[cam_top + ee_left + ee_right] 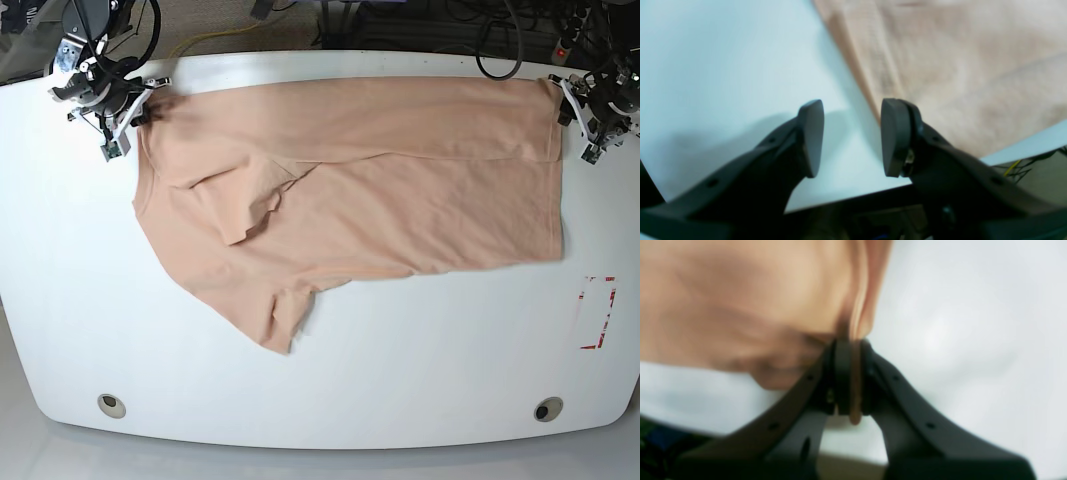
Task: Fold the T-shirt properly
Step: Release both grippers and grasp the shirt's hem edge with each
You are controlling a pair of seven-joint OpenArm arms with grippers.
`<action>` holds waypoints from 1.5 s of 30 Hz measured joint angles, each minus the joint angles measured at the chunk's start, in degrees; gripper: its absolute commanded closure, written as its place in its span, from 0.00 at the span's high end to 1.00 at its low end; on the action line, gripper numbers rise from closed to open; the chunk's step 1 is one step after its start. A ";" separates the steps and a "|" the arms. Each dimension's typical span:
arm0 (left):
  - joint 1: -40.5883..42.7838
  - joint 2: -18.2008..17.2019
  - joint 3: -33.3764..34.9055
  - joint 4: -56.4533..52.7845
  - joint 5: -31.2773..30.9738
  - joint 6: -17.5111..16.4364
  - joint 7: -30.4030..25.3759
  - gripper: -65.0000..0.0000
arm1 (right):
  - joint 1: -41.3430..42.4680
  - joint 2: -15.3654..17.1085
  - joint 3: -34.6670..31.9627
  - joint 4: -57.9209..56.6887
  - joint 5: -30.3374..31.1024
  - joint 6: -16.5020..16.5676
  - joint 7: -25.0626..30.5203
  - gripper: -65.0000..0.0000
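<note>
At table's far edge, right gripper [850,380] seemingly pinches T-shirt [400,190].

No readable text, number or brand is seen in any of the views. On the table [400,360], near its right edge in the base view, a red rectangular outline marking [597,312] is drawn, but it carries no letters. The T-shirt [400,170] is plain on the side that is shown, without print or label.
</note>
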 measured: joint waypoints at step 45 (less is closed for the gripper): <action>-28.79 6.34 -4.09 -12.17 -7.43 6.78 0.26 0.80 | 48.17 0.00 -4.37 -41.53 -15.30 -0.02 10.45 0.71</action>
